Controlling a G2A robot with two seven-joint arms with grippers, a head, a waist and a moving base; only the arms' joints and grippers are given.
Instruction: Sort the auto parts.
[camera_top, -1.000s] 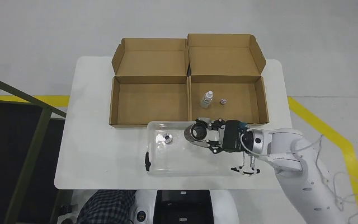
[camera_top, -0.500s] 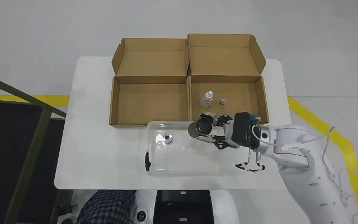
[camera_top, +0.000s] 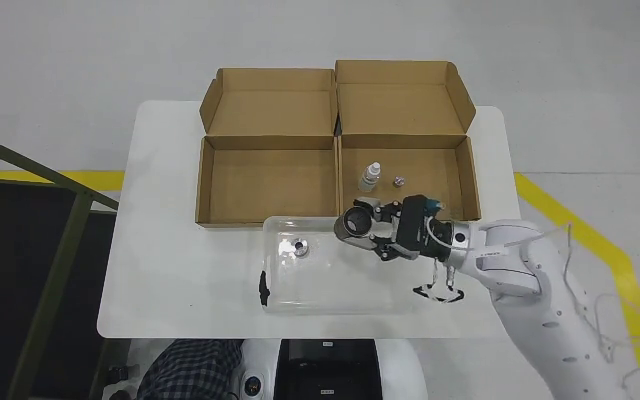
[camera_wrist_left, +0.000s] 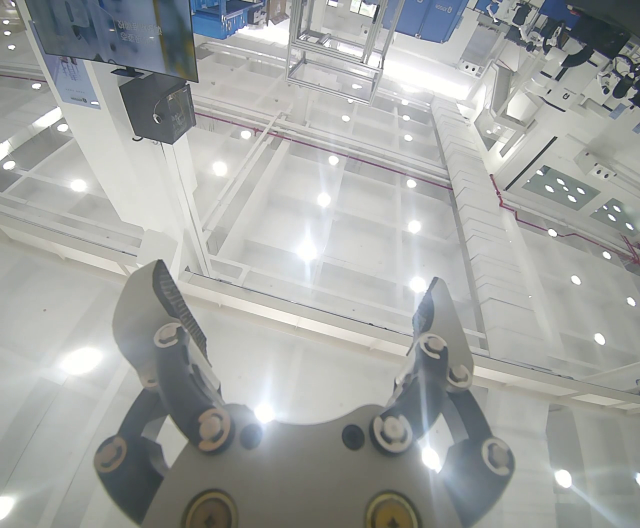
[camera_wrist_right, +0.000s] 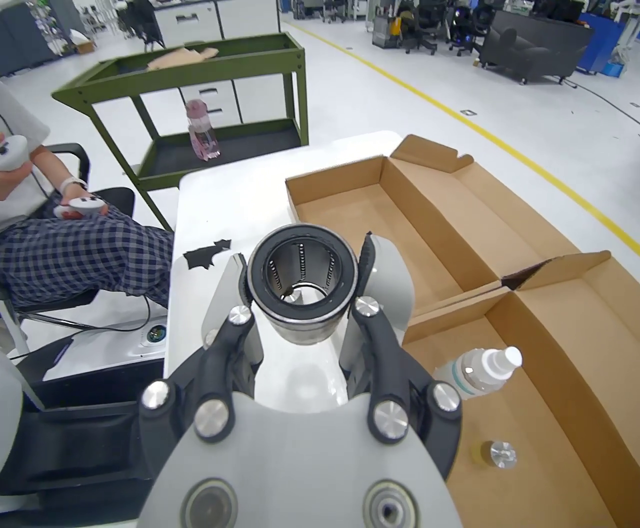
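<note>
My right gripper is shut on a steel cylindrical bearing with a black rim. In the top view the right gripper holds the bearing over the far edge of the clear tray, just short of the right cardboard box. That box holds a small white bottle and a small metal part; the wrist view shows the bottle and the metal part too. One small metal part lies in the tray. My left gripper is open and points at the ceiling.
The left cardboard box stands open beside the right one, both with lids folded back. A black clip sits at the tray's left edge. White table lies free to the left.
My right gripper has carried the bearing slightly toward the right box's near wall.
</note>
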